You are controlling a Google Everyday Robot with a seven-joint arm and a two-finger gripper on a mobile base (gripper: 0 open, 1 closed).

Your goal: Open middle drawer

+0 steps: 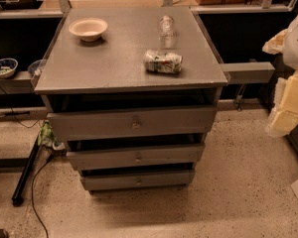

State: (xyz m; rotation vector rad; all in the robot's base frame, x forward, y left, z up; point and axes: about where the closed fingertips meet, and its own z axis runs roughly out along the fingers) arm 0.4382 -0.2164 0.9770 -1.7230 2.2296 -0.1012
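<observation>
At the right edge of the frame, cream and blocky: the gripper [288, 105], well apart from the cabinet. Open.

Left of it, filling centre frame, a grey wooden cabinet [131, 73] with three stacked drawers. At lower centre, the middle drawer [164, 155]: plain flat grey front, small round knob [137, 158] at its middle, a dark band of shadow along its top edge. Just above, the taller upper drawer [179, 120]; just below, the lowest drawer [164, 179].

On the flat matte top, a shallow round pale bowl [88, 29] toward the upper left. At upper centre, a clear upright container [166, 26]. Nearer the front edge, a dented green-and-white can [162, 62] on its side.

Underneath, a speckled beige floor [238, 192], with a thin black cable [35, 182] at lower left.
</observation>
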